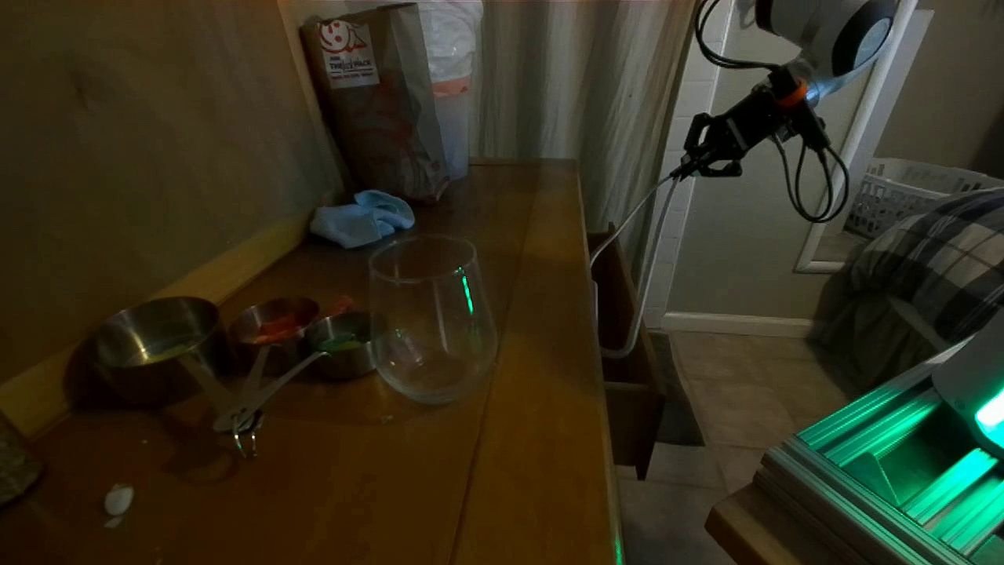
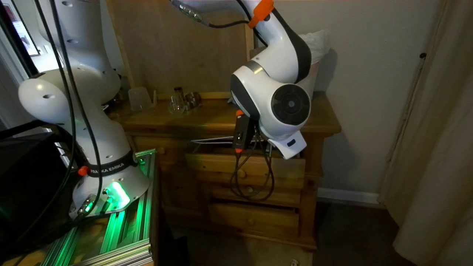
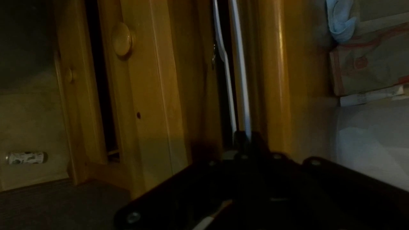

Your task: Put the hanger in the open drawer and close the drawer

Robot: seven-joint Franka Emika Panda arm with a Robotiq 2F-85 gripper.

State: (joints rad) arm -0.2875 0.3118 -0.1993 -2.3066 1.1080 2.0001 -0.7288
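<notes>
The thin whitish hanger (image 1: 616, 354) hangs tilted from my gripper (image 1: 681, 169) in an exterior view. Its lower end reaches into or over the open drawer (image 1: 634, 412); the exact depth cannot be told. In the wrist view, my fingertips (image 3: 244, 137) are dark and shut on the hanger (image 3: 242, 64), whose two strands run along the opening of the drawer (image 3: 147, 95). In an exterior view, the hanger (image 2: 212, 141) shows above the pulled-out top drawer (image 2: 216, 164). There the arm hides the fingers.
The dresser top (image 1: 541, 377) carries a clear glass (image 1: 431, 329), metal measuring cups (image 1: 157, 345), a blue cloth (image 1: 362, 220) and a paper bag (image 1: 380, 102). A lower drawer (image 2: 255, 218) is also partly open. The robot's base table (image 1: 863, 471) stands opposite.
</notes>
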